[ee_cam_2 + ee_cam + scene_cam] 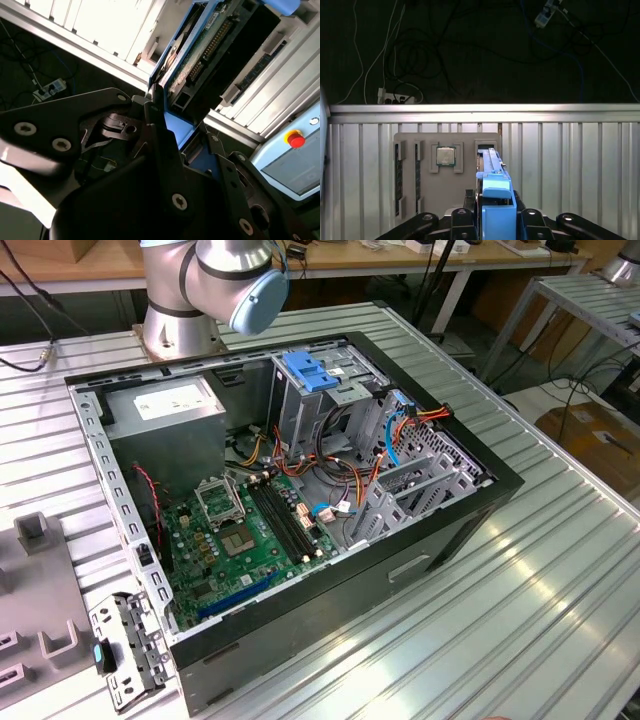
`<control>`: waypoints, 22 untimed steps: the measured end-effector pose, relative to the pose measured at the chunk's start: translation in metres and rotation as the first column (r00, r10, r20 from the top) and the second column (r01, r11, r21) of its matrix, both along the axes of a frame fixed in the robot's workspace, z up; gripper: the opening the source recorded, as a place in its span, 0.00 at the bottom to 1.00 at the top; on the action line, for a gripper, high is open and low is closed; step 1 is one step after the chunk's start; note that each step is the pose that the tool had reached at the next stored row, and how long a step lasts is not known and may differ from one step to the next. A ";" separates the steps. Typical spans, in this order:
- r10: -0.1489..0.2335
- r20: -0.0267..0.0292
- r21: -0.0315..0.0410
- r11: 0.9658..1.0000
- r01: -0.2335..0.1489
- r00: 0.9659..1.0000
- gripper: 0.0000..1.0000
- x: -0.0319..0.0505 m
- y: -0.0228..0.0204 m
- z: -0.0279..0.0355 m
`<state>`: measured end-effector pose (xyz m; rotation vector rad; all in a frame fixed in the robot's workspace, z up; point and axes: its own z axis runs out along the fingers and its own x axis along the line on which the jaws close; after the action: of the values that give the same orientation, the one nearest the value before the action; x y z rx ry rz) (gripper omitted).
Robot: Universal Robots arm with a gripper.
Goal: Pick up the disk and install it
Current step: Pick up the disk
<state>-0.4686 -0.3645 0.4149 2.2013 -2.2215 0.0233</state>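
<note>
In both wrist views my gripper (496, 217) (182, 131) is shut on the disk. In the first wrist view the disk (491, 167) stands on edge between the black fingers (464, 220), its blue plastic rail facing the camera. It hangs well above a grey parts tray (470, 200) on the ribbed table. The second wrist view shows the disk (212, 42) from its green circuit-board side, with a connector row and a blue rail along one edge. In the exterior view the open computer case (400, 560) lies on the table, with its drive cage (325, 405) at the back.
A CPU (445, 155) and memory sticks (398, 175) lie in the grey tray (40, 590), near the table edge (480, 112). Inside the case are a grey power supply box (165, 410), a blue latch (310, 370), the motherboard (240, 530) and loose cables (340, 475). The arm's base (185, 300) stands behind the case.
</note>
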 end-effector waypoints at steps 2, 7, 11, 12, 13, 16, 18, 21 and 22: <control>0.000 0.000 0.000 1.000 0.000 1.000 0.37 0.0000 0.0000 0.0056; 0.000 0.000 0.000 1.000 0.000 1.000 0.37 0.0000 0.0000 0.0166; 0.000 0.000 0.000 1.000 0.000 1.000 0.37 0.0000 0.0000 0.0274; 0.000 0.000 0.000 1.000 0.000 1.000 0.37 0.0000 0.0000 0.0299; 0.000 0.000 0.000 1.000 0.000 1.000 0.37 0.0000 0.0000 0.0321; 0.000 0.000 0.000 1.000 0.000 1.000 0.37 0.0000 0.0000 0.0390; 0.000 0.000 0.000 1.000 0.000 1.000 0.37 0.0000 0.0000 0.0425; 0.000 0.002 0.000 1.000 0.000 1.000 0.37 0.0000 0.0000 0.0443; 0.000 0.003 0.001 1.000 0.000 1.000 0.37 0.0000 0.0000 0.0452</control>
<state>-0.4686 -0.3644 0.4601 2.2029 -2.2232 0.0258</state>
